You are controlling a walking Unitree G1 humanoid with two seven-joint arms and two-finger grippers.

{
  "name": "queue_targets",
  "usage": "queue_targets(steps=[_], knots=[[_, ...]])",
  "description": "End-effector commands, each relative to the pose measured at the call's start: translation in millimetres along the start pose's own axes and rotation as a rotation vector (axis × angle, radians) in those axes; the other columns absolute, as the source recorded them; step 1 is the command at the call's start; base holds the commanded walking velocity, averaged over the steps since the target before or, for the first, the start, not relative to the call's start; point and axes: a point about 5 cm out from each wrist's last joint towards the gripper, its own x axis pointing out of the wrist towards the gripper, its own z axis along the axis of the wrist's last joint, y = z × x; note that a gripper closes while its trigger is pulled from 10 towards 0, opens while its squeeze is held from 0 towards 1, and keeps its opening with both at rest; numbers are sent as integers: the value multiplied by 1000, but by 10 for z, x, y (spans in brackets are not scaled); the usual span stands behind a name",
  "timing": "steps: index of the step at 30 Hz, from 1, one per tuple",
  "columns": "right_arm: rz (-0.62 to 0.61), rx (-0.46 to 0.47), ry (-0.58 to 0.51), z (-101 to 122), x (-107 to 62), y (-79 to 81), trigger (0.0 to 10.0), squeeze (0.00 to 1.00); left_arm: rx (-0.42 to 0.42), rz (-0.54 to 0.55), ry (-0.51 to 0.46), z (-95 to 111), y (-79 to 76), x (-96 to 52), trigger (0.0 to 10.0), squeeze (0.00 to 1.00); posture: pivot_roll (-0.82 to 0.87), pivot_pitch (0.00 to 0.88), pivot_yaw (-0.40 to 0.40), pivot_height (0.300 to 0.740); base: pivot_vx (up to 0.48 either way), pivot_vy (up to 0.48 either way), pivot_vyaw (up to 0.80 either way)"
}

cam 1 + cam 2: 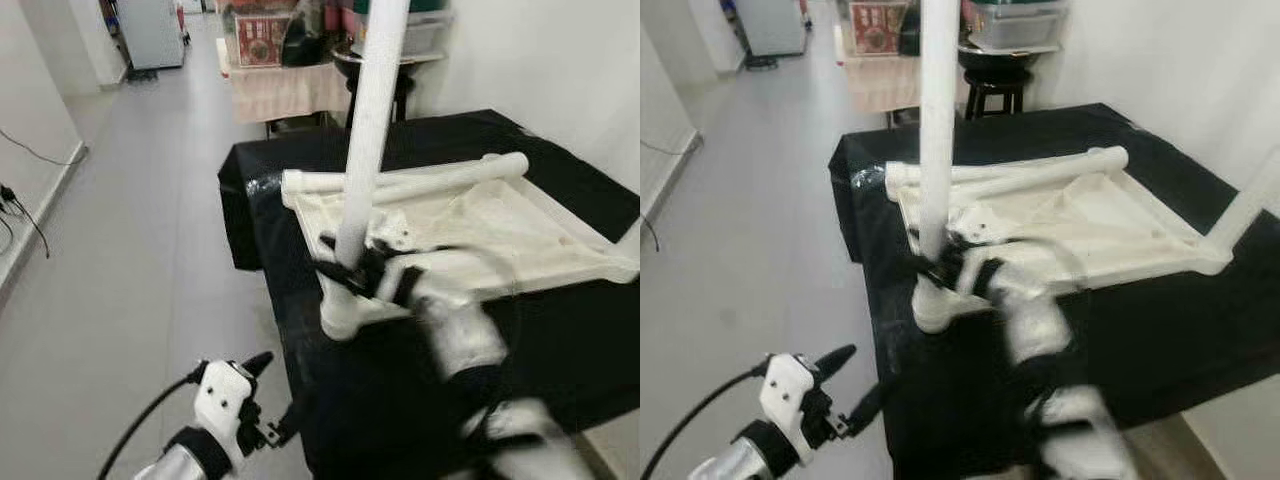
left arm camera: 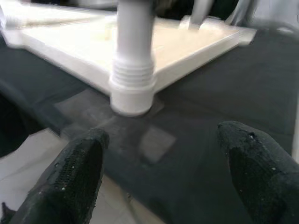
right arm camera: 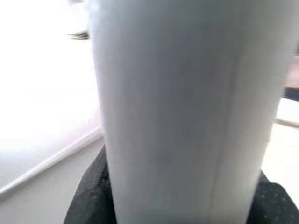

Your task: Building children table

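Observation:
A white children's table top lies upside down on a black-draped surface. One white leg stands upright in the near left corner socket; my right gripper is shut on its lower part, and the leg fills the space between the black fingers. Another white leg lies along the top's far edge. My left gripper hangs open beside the surface's near left corner; its fingers point at the socket.
Grey floor stretches to the left, with cables by the left wall. A cloth-covered table with boxes and a dark stool stand behind the work surface. A white wall runs along the right.

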Motion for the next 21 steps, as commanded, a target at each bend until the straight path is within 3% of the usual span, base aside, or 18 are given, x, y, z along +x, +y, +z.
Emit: queue_targets(steps=[1,2,4,7,9,10,12,13,14,15,16,17,18,20,21], knots=[[-171,76,217,-408,-271,-44,0,0,-7,21,7,-14,5,-12,10000,0,14,20,0,740,0,0,0],[-92,15,198,-371,-288,52,0,0,1,14,11,-28,9,3,10000,0,-15,9,17,740,0,0,0],[-43,-3,167,-307,-247,64,0,0,0,10,13,-37,15,20,10000,0,-31,0,25,740,0,0,0],[-65,-42,137,-233,-120,-104,0,0,-8,-3,11,-30,34,54,10000,0,2,0,5,740,0,0,0],[-63,-20,155,-261,-99,-112,0,0,-8,6,9,-24,34,51,10000,0,4,0,6,740,0,0,0],[-27,-1,156,-260,-75,-89,10000,0,-46,24,-5,-16,21,40,10000,0,9,0,9,740,0,0,0],[-5,-6,152,-226,-68,-38,10000,0,-74,38,-12,-12,7,30,10000,0,9,0,12,740,0,0,0],[20,15,130,-172,-47,-10,10000,1000,-88,49,-16,-12,-8,23,10000,0,9,0,12,740,0,0,0],[161,78,92,-26,8,91,10000,1000,-86,64,-18,-17,1,32,10000,0,18,0,6,740,0,0,0],[161,78,92,-26,8,91,10000,1000,-86,64,-18,-17,1,32,10000,0,18,0,6,740,0,0,0],[245,77,64,68,36,105,10000,1000,-86,67,-19,-22,16,42,10000,0,20,0,3,740,0,0,0],[348,57,50,150,52,111,10000,875,-85,67,-19,-31,32,57,10000,0,24,0,2,740,0,0,0],[423,13,31,225,63,90,10000,875,-85,65,-19,-39,42,68,10000,0,25,0,2,740,0,0,0],[423,13,31,225,63,90,10000,875,-85,65,-19,-39,42,68,10000,0,25,0,2,740,0,0,0],[662,-70,14,370,82,15,10000,0,-72,60,-18,-58,72,107,10000,0,35,0,-4,740,0,0,0]])
